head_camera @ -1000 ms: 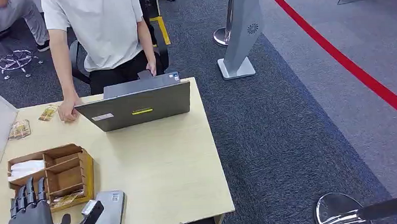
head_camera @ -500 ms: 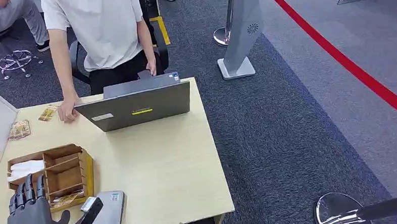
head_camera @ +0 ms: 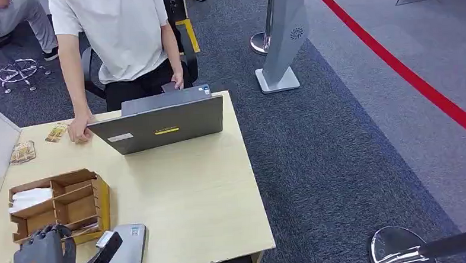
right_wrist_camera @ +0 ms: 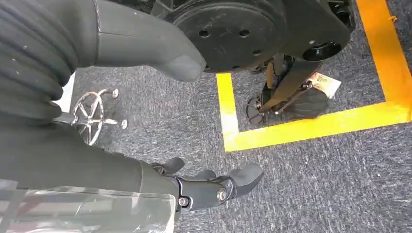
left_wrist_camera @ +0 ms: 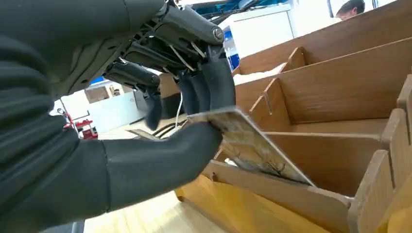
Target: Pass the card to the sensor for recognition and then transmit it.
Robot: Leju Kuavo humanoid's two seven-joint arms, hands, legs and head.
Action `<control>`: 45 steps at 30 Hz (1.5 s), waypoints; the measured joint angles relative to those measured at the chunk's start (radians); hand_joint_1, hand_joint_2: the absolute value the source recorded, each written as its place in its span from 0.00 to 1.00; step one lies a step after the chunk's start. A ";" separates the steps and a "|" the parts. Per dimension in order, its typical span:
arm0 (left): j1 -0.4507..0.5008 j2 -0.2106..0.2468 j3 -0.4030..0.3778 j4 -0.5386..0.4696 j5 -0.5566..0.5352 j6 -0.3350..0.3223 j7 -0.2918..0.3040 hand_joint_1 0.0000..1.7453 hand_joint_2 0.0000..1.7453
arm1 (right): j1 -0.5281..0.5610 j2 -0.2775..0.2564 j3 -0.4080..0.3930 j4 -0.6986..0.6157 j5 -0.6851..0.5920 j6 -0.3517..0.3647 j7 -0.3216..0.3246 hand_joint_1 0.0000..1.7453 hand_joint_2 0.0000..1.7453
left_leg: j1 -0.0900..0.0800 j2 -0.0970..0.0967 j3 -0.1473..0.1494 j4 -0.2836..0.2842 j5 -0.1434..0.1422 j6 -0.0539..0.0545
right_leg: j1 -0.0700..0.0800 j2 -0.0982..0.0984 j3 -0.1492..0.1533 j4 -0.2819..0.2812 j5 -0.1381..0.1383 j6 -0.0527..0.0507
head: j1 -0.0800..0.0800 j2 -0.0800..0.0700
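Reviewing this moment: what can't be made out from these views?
- Card print: too blurred in the left wrist view; in the head view the left hand covers it.
- Sensor markings: too small, partly behind the wrist camera's mount.
- Laptop screen: faces away.
- Right hand: fingers seen edge-on.

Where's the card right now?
The card is pinched in the left hand, still partly inside the wooden organizer's nearest slot, at the table's near-left corner beside the grey sensor.
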 joint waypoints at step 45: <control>-0.524 0.262 -0.150 -0.446 0.187 -0.463 0.051 1.00 1.00 | -0.011 0.000 -0.066 -0.005 0.075 0.056 -0.021 0.00 1.00 | 0.001 -0.002 0.000 0.000 0.003 -0.004 | 0.002 -0.001 -0.001 0.001 0.002 -0.003 | 0.000 0.000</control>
